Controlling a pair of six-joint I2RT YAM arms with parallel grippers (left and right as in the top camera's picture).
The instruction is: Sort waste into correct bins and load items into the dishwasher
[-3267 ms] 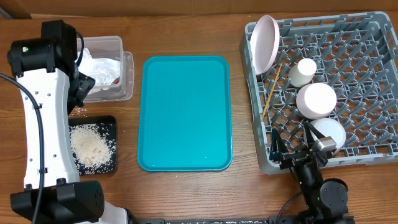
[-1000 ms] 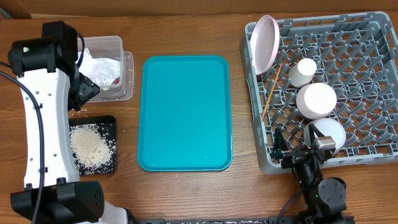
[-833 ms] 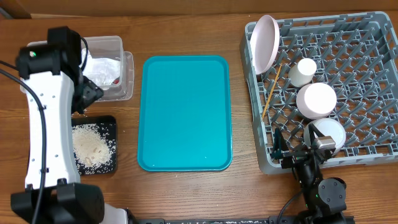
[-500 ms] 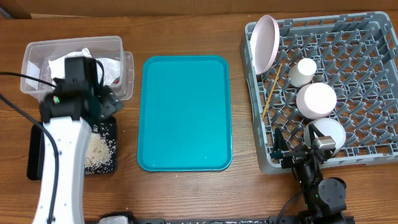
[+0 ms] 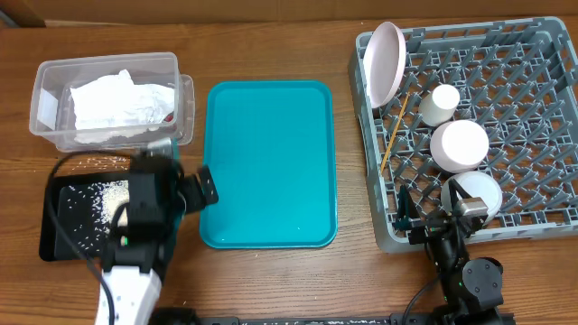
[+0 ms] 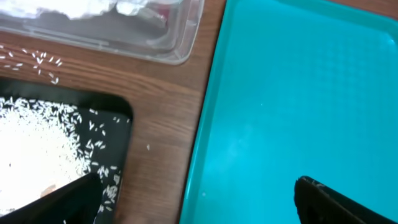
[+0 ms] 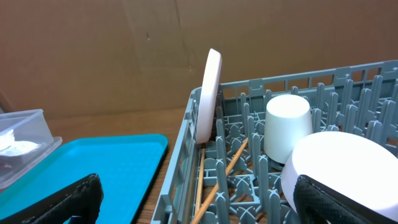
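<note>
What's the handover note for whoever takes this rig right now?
Left gripper: open, empty, above the teal tray's edge beside the black tray.
Right gripper: open, empty, at the rack's near side.
Napkin and red wrapper are in the clear tub; rice is in the black tray.
Plate, cup, large bowl, small bowl and chopsticks are in the rack.
Done: sorting and loading look finished.
Left: stray grains on the table.

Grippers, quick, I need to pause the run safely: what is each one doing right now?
Left gripper: open, holding nothing, above the rectangular teal plastic tray edge.
Right gripper: open, holding nothing, by the square grey plastic dish rack.
</note>
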